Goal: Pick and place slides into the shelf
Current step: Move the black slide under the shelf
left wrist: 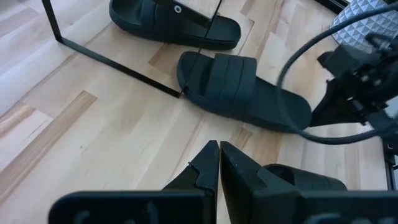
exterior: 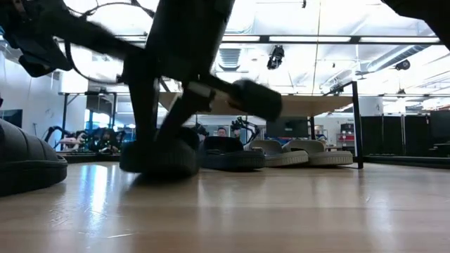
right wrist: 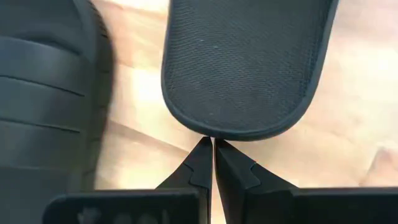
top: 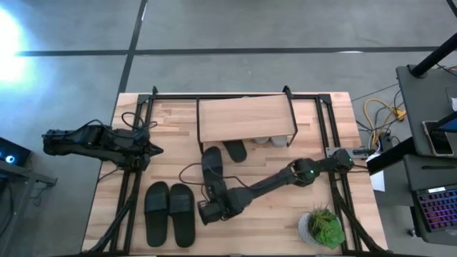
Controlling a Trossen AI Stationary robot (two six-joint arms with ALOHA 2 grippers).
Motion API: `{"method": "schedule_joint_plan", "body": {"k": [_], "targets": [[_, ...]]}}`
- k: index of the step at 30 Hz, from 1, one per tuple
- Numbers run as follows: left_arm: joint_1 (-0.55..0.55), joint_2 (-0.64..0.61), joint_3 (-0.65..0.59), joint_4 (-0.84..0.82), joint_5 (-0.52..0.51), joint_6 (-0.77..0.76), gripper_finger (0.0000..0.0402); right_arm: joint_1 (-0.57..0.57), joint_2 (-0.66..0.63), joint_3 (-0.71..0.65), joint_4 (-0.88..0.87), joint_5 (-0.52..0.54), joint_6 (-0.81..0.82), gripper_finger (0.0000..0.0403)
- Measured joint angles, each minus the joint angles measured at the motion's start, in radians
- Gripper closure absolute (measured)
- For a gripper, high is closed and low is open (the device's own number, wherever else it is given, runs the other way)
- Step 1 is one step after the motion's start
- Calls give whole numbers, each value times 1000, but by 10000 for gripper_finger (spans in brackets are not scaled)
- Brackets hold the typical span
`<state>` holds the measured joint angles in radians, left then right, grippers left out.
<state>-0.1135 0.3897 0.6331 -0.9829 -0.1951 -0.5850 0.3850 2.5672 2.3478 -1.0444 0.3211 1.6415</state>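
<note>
Right claw (top: pixel 205 212) sits low centre of the high view, arm stretched diagonally across the desk (top: pixel 285 221) from the right edge. In the right wrist view its fingers (right wrist: pixel 200 163) are pressed together, tips touching the rim of a black slide (right wrist: pixel 245 62); nothing pinched between them. Same slide (top: pixel 211 165) in the high view is the one lying just below-left of the shelf, above the claw.

Left claw (top: pixel 153 150) parked at the left edge of the desk, mid-height, fingers (left wrist: pixel 208 168) pressed together, empty.

Shelf (top: pixel 246 118) at top centre, plank top on thin black legs. Under its lower edge: one black slide (top: pixel 235 150) poking out, two light grey slides (exterior: pixel 309 153) beside it towards the right.

Black pair (top: pixel 170 212) lies side by side lower left, just beside the right claw. Tight there: pair on one side, single slide directly ahead.

Potted plant (top: pixel 323 227) at lower right, close under the right arm's elbow. Loose black cable (top: pixel 189 171) loops over the desk between both arms, near the single slide.
</note>
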Motion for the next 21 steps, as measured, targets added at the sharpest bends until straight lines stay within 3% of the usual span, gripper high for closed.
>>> {"method": "schedule_joint_plan", "body": {"k": [7, 15, 21], "targets": [[0, 0, 0, 0, -1, 0, 402, -45, -19, 0, -11, 28, -85, 392], [0, 0, 0, 0, 4, -5, 402, -64, -20, 0, -137, 18, -67, 392], [0, 0, 0, 0, 4, -7, 402, -60, -31, 2, -123, 21, -65, 392]]}}
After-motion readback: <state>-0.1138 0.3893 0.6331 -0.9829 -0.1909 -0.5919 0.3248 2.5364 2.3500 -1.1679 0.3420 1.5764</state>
